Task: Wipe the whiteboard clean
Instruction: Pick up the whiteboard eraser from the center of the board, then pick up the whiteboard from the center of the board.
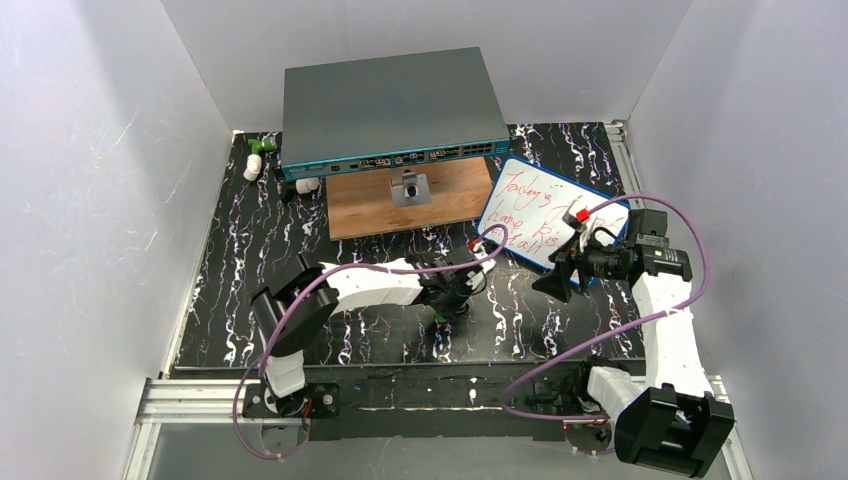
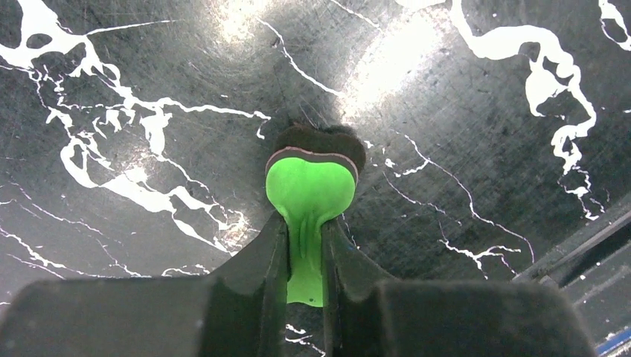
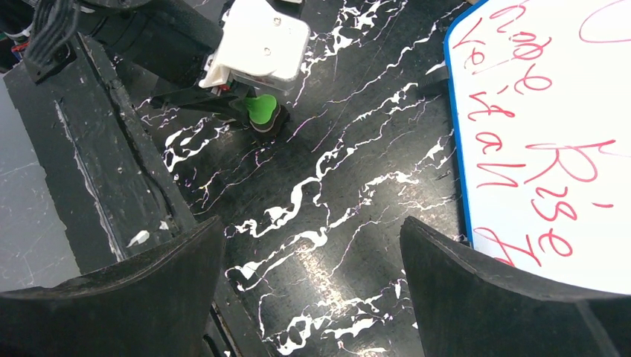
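Our left hand (image 2: pixel 305 224) holds the green eraser (image 2: pixel 309 186); the right hand (image 3: pixel 311 232) is wide, empty. The whiteboard (image 3: pixel 543 126) beside it is not erased yet.

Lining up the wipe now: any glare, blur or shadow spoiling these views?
Left wrist: two glare patches on the glossy table beyond the eraser, which is sharp; the left gripper pinching it is dark and soft-edged. Right wrist: whiteboard bright, red writing legible; right gripper blurred in the foreground. Top: even light, writing small but visible.
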